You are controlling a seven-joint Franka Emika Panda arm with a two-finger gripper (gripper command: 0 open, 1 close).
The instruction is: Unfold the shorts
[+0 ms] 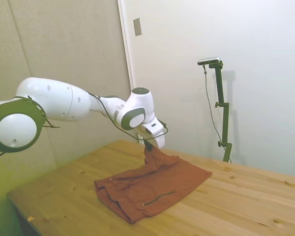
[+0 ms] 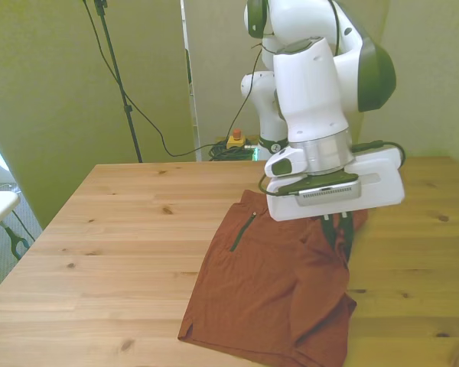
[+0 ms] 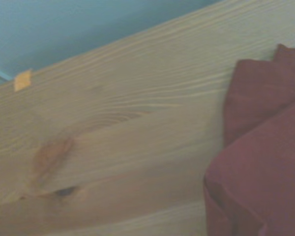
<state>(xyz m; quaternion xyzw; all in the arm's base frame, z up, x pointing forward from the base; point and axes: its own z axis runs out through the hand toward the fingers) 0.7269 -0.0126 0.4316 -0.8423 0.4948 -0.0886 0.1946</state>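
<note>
In the side view, the shorts are seen spread on the wooden table, with one edge drawn up into a peak that is pinched between the closed fingers of the gripper. In the front view, the garment lies toward the front view's right, its raised fold held under the gripper. In the wrist view, rust fabric is shown beside bare wood and a small orange tag.
</note>
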